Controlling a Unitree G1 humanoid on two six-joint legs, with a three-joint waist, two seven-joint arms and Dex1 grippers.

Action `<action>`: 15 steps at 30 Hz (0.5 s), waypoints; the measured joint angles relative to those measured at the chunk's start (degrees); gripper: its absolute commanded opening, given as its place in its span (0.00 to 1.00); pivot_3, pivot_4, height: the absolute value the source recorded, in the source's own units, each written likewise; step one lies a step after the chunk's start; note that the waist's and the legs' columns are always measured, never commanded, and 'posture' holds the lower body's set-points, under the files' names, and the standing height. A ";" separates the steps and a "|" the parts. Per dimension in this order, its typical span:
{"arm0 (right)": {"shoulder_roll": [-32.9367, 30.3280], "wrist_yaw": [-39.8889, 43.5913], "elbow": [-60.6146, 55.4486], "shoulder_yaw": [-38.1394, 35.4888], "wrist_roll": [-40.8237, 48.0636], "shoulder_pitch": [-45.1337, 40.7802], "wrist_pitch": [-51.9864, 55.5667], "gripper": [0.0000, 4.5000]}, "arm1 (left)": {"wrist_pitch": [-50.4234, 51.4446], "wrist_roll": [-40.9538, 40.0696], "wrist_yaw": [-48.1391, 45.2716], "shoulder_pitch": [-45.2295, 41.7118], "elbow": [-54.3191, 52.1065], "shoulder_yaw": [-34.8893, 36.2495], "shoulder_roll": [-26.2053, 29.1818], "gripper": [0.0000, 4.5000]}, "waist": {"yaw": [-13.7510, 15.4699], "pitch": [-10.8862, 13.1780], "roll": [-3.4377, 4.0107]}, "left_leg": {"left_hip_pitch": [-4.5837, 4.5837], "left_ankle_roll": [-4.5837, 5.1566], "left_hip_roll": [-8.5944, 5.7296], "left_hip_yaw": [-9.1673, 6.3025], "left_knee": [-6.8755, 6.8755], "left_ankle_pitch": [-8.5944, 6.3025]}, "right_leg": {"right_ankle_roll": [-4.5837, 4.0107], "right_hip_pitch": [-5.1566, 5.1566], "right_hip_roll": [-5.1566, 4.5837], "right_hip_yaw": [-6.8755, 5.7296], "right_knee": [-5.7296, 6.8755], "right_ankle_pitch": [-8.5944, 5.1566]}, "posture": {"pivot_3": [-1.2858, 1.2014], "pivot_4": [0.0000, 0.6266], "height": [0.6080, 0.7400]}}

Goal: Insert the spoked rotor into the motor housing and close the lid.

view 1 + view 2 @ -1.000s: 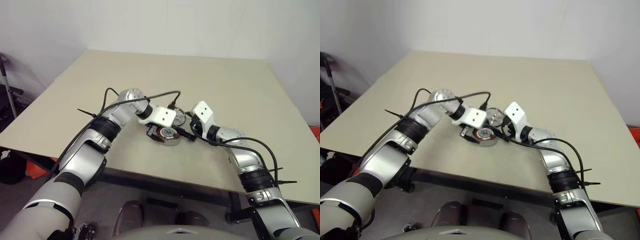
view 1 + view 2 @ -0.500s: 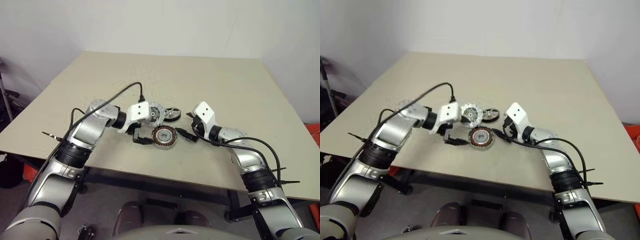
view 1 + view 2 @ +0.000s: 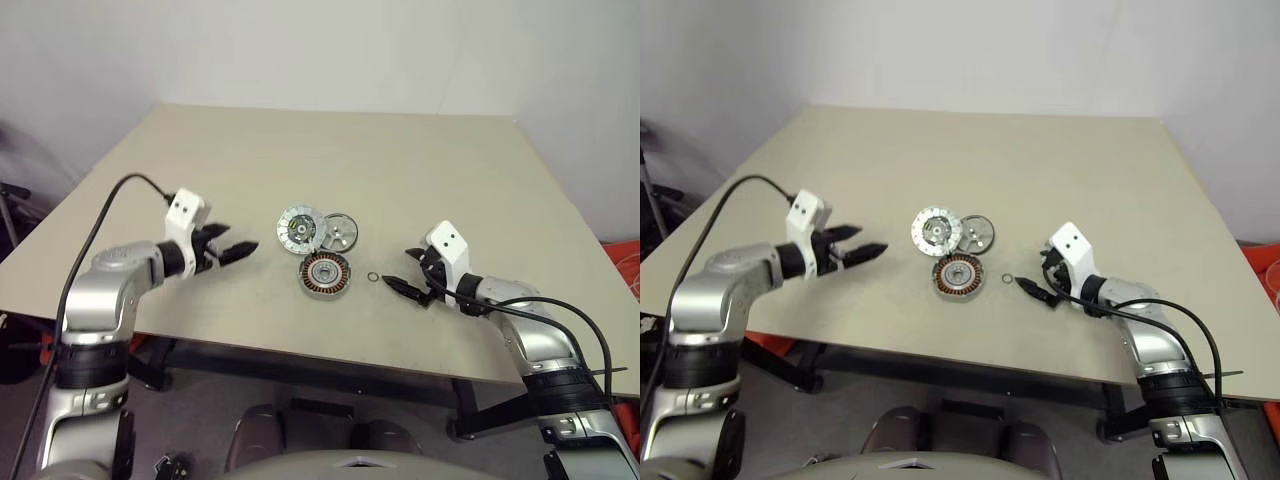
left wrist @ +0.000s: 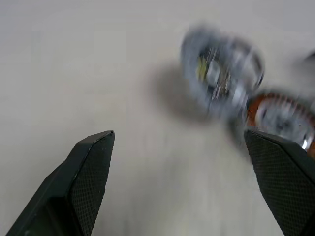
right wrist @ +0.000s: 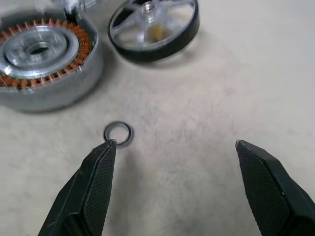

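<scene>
Both arms have pulled back from the motor housing (image 3: 326, 275), now uncovered on the table (image 3: 470, 200). Nearest, the left gripper (image 3: 232, 251) and right gripper (image 3: 412, 287) flank it, jaws spread wide, holding nothing. A small black ring (image 3: 372, 278) lies between the housing and the right gripper. Just beyond the housing sit the lid (image 3: 298, 228) and, beside it, apparently overlapping its edge, the spoked rotor (image 3: 340, 231), roughly as near either gripper.

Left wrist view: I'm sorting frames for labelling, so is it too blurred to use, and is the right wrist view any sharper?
Left wrist view: motion-smeared, the lid and motor housing mere streaks. Right wrist view: crisp, showing copper windings, the spoked rotor and a tiny ring.
</scene>
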 measured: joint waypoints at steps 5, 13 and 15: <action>-0.01 0.60 -2.87 -0.09 1.51 1.59 2.17 0.98 | -3.75 1.38 1.21 6.11 -0.45 -4.88 2.76 0.99 | 0.29 0.01 0.00 | 0.70 -0.03 0.02 -0.03 -0.09 -0.01 | 0.15 0.73 0.05 -0.01 -0.28 -0.07 | 0.52 0.00 1.00; 4.49 -2.02 1.78 3.73 -0.95 -1.28 0.74 0.98 | -4.92 -0.58 6.28 1.27 0.18 -5.91 -1.66 0.99 | -0.13 0.02 -0.02 | 1.02 -0.08 0.04 -0.04 -0.15 0.02 | 0.30 1.08 0.12 0.05 -0.64 0.01 | 0.52 0.00 1.00; 4.93 -2.44 3.00 4.49 -1.46 -2.17 -0.09 0.98 | -4.91 -0.89 6.69 0.96 0.13 -6.06 -1.67 0.99 | -0.24 0.01 -0.02 | 1.02 -0.07 0.03 -0.03 -0.18 0.02 | 0.29 1.07 0.12 0.06 -0.62 0.02 | 0.52 0.00 1.00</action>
